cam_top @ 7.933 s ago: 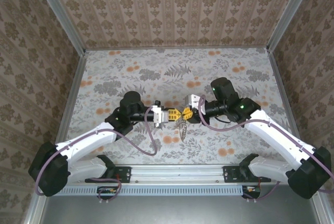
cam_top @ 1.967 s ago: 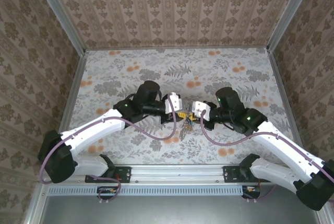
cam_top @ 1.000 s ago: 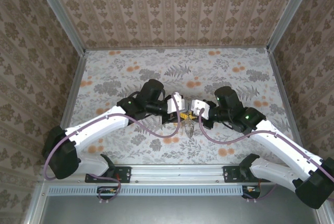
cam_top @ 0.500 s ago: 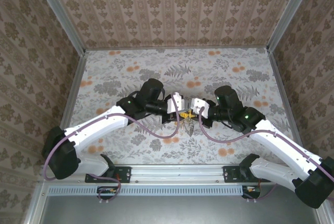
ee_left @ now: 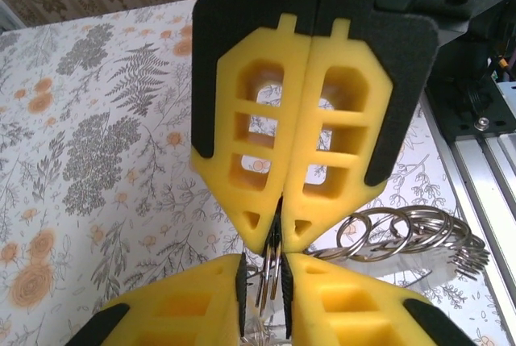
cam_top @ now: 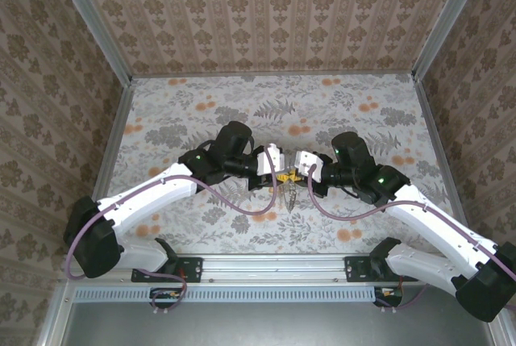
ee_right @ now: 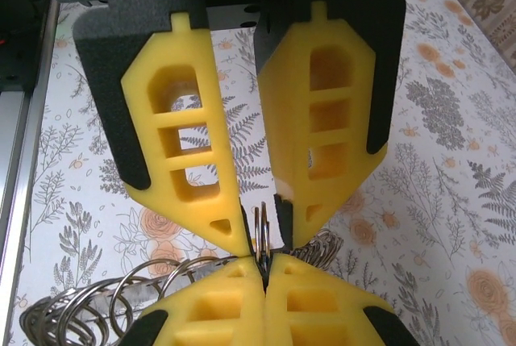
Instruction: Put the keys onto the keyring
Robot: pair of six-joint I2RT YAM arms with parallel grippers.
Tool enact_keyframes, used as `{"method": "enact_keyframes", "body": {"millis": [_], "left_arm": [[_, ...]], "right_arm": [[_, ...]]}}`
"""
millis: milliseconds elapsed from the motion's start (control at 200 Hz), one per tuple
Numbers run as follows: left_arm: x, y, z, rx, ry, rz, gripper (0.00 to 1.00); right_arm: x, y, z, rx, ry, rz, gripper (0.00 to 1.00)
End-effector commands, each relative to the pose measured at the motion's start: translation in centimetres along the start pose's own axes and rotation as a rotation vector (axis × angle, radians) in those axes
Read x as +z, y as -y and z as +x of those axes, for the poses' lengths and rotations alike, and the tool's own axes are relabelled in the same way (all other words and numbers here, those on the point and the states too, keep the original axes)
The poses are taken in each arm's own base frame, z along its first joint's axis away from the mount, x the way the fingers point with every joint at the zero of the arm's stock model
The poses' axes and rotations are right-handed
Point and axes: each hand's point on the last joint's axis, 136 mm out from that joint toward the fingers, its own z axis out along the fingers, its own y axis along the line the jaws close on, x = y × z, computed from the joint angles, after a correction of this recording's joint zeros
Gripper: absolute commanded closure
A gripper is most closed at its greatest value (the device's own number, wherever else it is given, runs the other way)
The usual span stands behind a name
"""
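Yellow pads [ee_left: 326, 120] — floral table [cam_top: 242, 104] (grey-orange)

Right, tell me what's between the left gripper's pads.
The left gripper has thin silvery rings between its fingertips, which the shut right gripper pinches. A chain of rings hangs beside. Keys are hidden.

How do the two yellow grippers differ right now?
The left gripper has pads slanting apart in a V; the right gripper has pads pressed flat together. The left gripper points in from the left, the right gripper from the right. Only the right one pinches the key ring, tips meeting.
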Motion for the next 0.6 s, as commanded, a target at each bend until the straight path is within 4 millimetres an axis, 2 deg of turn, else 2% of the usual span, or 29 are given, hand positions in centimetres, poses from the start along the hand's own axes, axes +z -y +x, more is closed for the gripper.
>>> {"method": "enact_keyframes", "body": {"millis": [0, 155, 215, 305, 350, 525, 595], "left_arm": [[-0.3, 0.1, 0.1, 0.007, -0.026, -0.004, 0.78], [-0.2, -0.2, -0.1, 0.012, -0.021, -0.015, 0.90], [-0.1, -0.3, -0.4, 0.011, -0.002, -0.018, 0.90], [-0.1, -0.3, -1.0, 0.018, 0.015, -0.018, 0.80], [-0.2, -0.3, -1.1, 0.024, 0.016, -0.019, 0.79], [-0.5, -0.2, -1.7, 0.040, 0.022, -0.009, 0.78], [-0.6, 0.1, -1.7, 0.047, 0.021, 0.005, 0.81]], "right_arm": [[-0.6, 0.4, -2.7, -0.032, 0.096, 0.014, 1.00], [-0.6, 0.4, -2.8, -0.028, 0.097, 0.008, 1.00], [-0.5, 0.4, -2.8, -0.027, 0.094, 0.004, 1.00], [-0.4, 0.4, -2.7, -0.027, 0.091, 0.001, 1.00], [-0.4, 0.4, -2.7, -0.024, 0.091, 0.000, 1.00], [-0.4, 0.6, -2.7, -0.023, 0.086, 0.011, 1.00], [-0.3, 0.6, -2.6, -0.022, 0.084, 0.014, 1.00]]}}
